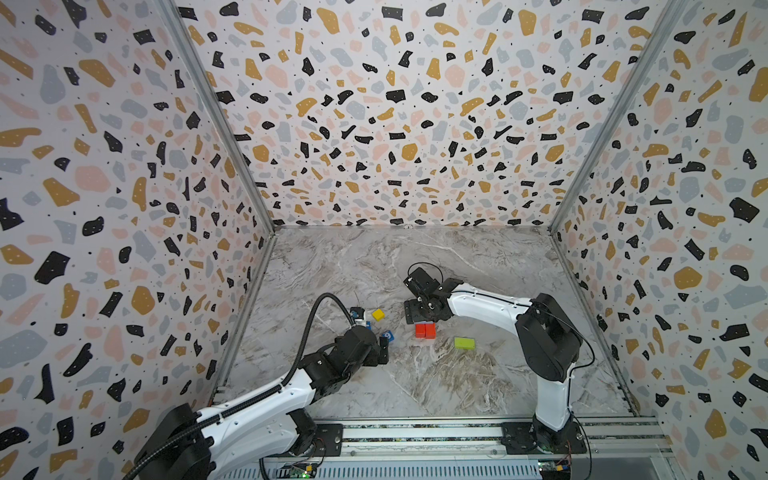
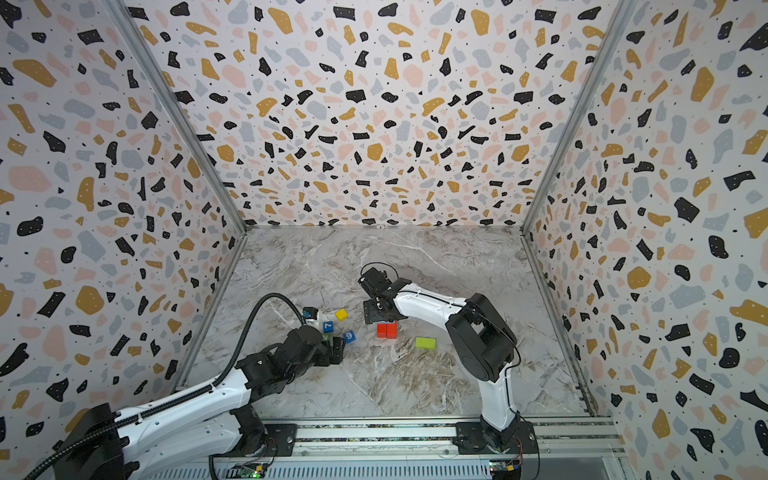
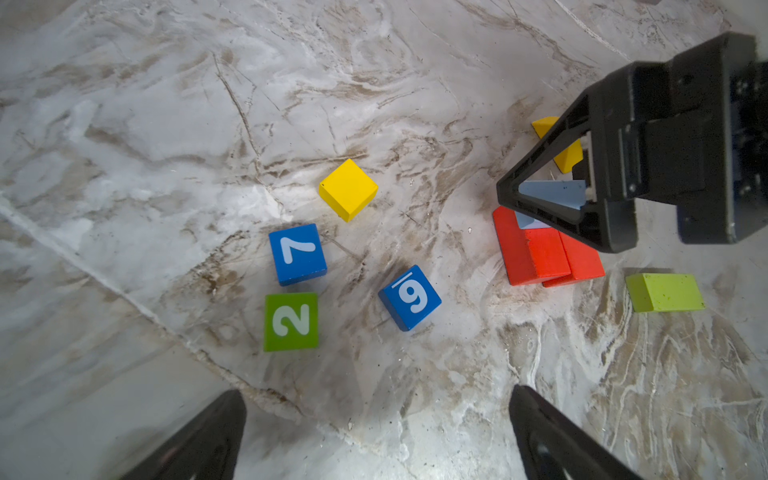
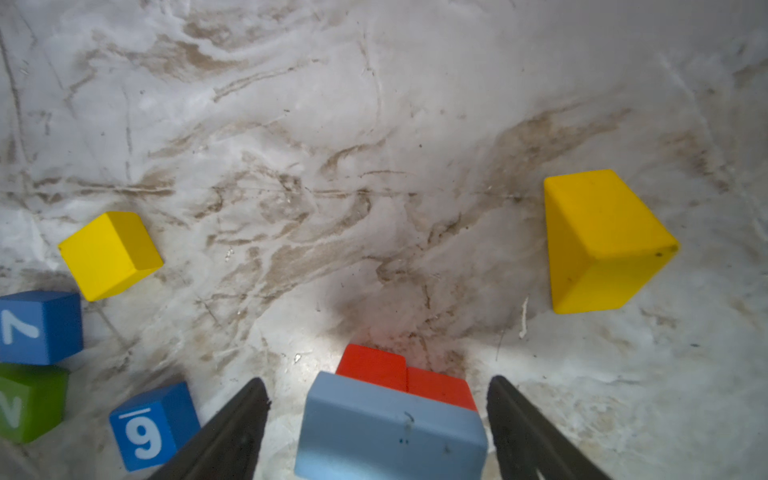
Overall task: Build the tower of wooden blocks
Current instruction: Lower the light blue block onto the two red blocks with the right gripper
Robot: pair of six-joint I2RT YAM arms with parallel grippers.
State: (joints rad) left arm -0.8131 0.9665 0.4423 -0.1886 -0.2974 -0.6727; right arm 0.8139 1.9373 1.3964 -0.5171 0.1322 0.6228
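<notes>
Right gripper (image 4: pixel 378 386) is down over the wood block tower (image 1: pixel 424 330), jaws wide. Its fingers straddle the light blue slab (image 4: pixel 390 428) with a clear gap on each side, gripping nothing. The slab lies flat on two red bricks (image 3: pixel 536 257), which sit side by side on the surface (image 3: pixel 166 124) and poke out just past the fingertips.

Ahead of that gripper, one yellow wedge (image 4: pixel 602 241) sits off to one side. A yellow cube (image 4: pixel 110 253) sits on the other side, toward the left arm. The lime slab (image 3: pixel 665 292) lies near the bricks, apart from them, on the right arm's side.

Left gripper (image 3: pixel 378 397) hangs spread wide and empty above the surface. The blue 7 cube (image 3: pixel 297 254), green 2 cube (image 3: pixel 291 322) and blue 9 cube (image 3: pixel 409 297) all lie loose just ahead of its fingers.
</notes>
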